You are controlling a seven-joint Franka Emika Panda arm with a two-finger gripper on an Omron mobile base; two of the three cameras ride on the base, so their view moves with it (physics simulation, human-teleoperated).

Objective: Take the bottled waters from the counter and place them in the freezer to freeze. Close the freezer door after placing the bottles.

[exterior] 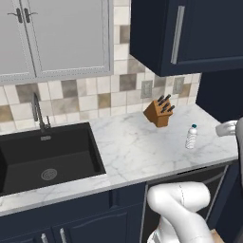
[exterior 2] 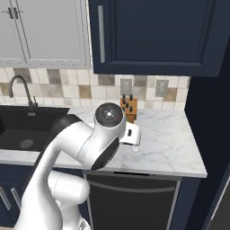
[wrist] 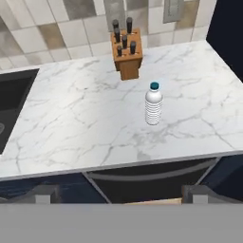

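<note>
Bottle [wrist: 153, 104], clear ribbed, blue-capped, upright on bench [wrist: 85, 123] near knife block [wrist: 126, 54]; pincer [wrist: 118, 195] spread wide, empty. Ribbed mid-body is best approached level, squeezed squarely.

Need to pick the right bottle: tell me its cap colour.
Blue cap on the clear ribbed bottle, clearest in the hand view.

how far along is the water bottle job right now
One clear ribbed bottle with a blue cap stands upright on the counter, in front of the knife block, so it has not been moved. The pincer is open and holds nothing, short of the counter edge facing the bottle. Left: grasp it, carry it to the freezer, shut the door. A second bottle's whereabouts can't be judged here.
</note>
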